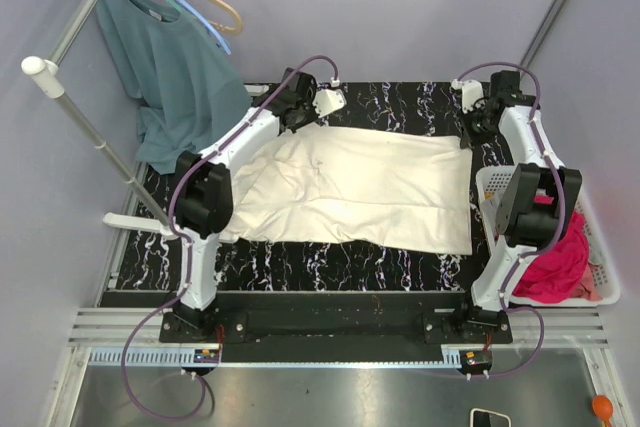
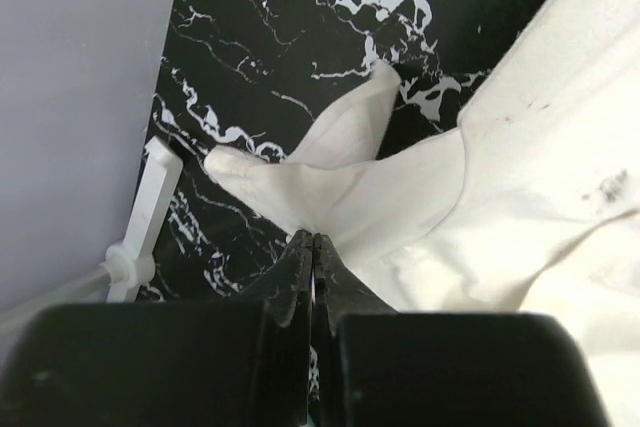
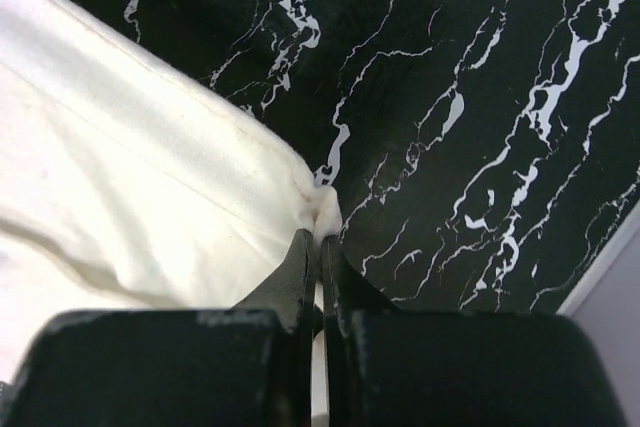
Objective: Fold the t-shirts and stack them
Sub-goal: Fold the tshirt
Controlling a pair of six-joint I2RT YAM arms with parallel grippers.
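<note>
A large cream t-shirt (image 1: 350, 187) lies spread across the black marbled table (image 1: 300, 267), partly folded lengthwise. My left gripper (image 1: 318, 115) is at its far left end, shut on the cloth near a sleeve (image 2: 330, 162); the pinch shows at the left gripper (image 2: 313, 239) in the left wrist view. At the shirt's far right corner my right gripper (image 1: 470, 135) is shut on the hem corner (image 3: 322, 209), seen at the right gripper (image 3: 320, 237) in the right wrist view. A magenta-pink t-shirt (image 1: 555, 267) lies bunched in a white basket (image 1: 602, 282) at the right.
A teal shirt (image 1: 175, 77) hangs from hangers on a white rack (image 1: 75, 107) at the back left. A white rack foot (image 2: 140, 237) stands by the table's left edge next to the grey wall. A phone (image 1: 490, 417) lies on the floor.
</note>
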